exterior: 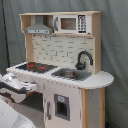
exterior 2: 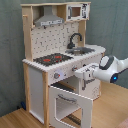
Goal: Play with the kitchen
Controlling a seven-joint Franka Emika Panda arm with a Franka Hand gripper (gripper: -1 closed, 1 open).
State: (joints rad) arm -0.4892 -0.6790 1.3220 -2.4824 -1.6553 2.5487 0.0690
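Note:
The kitchen (exterior: 60, 75) (exterior 2: 55, 70) is a tall toy of pale wood and white panels. It has a black hob (exterior: 37, 66) (exterior 2: 52, 59) with red rings, a black faucet (exterior: 84, 59) (exterior 2: 75, 40) over the sink (exterior: 72, 75) (exterior 2: 82, 50), and a grey hood (exterior: 39, 27) (exterior 2: 49, 20). In the second exterior view the oven door (exterior 2: 70, 102) hangs open below the hob. My gripper (exterior 2: 82, 75) is right in front of the knob panel, above the open door. In the first exterior view the white arm (exterior: 15, 87) reaches in from the lower left.
A toy microwave (exterior: 70, 23) (exterior 2: 75, 10) sits on the top shelf. A grey curtain (exterior: 115, 45) hangs behind the kitchen. The kitchen stands on a wooden floor (exterior 2: 15, 117). A rounded counter end (exterior: 102, 77) juts out beside the sink.

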